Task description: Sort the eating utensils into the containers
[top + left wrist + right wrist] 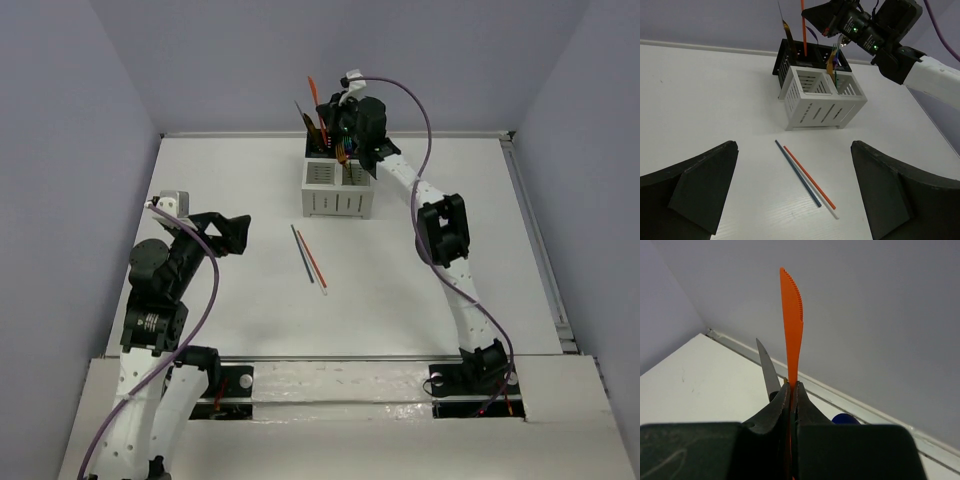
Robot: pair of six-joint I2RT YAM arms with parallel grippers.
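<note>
Mostly sorted into far-edge caddy point(337, 203). Clamped in right gripper point(791, 390) over it: orange knife point(791, 325). Outstanding mid-bench: three chopsticks point(309, 258). Wide, idle: left gripper point(235, 232).

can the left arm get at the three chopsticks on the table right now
Probably yes: the chopsticks lie flat on bare table ahead of the open left gripper, nothing over them. The right gripper is away at the caddy, shut on an orange knife.
</note>
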